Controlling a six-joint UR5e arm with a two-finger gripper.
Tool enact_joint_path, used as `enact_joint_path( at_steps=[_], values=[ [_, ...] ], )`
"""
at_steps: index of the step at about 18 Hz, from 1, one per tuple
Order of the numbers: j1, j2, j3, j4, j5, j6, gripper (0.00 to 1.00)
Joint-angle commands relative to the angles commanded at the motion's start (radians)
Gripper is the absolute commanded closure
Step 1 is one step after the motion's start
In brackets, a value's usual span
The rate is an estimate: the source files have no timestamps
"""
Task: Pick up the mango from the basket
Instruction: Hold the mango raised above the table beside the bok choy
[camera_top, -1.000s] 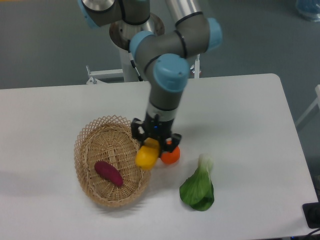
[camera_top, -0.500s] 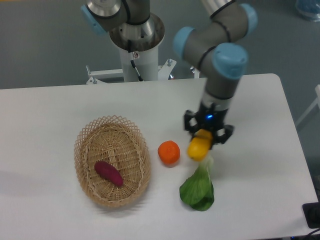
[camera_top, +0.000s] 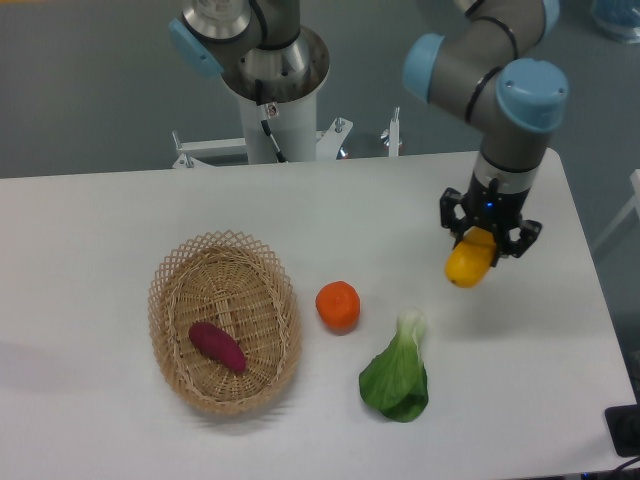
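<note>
Risk of drop — we see the gripper (camera_top: 487, 237) clamped on the mango (camera_top: 470, 260) above the table's right side, well apart from the basket (camera_top: 170, 290); the smooth skin could slip out.

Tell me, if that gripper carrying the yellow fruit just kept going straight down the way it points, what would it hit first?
Probably only the bare white table. The gripper points downward, shut on the mango, and nothing seems to lie beneath it; the leafy green and orange sit off to the side. Height is hard to judge.

Woven tan wicker basket (camera_top: 225, 322); smooth glossy mango (camera_top: 469, 260); matt white table (camera_top: 130, 215); black plastic-looking gripper (camera_top: 488, 222)
</note>
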Motion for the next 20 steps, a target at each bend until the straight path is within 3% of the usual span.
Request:
enact_joint_path(
  at_steps=[7, 20],
  values=[
    [-0.002, -0.057, 0.066, 0.011, 0.018, 0.075, 0.75],
    [0.0, -0.06, 0.065, 0.017, 0.043, 0.083, 0.75]
  ],
)
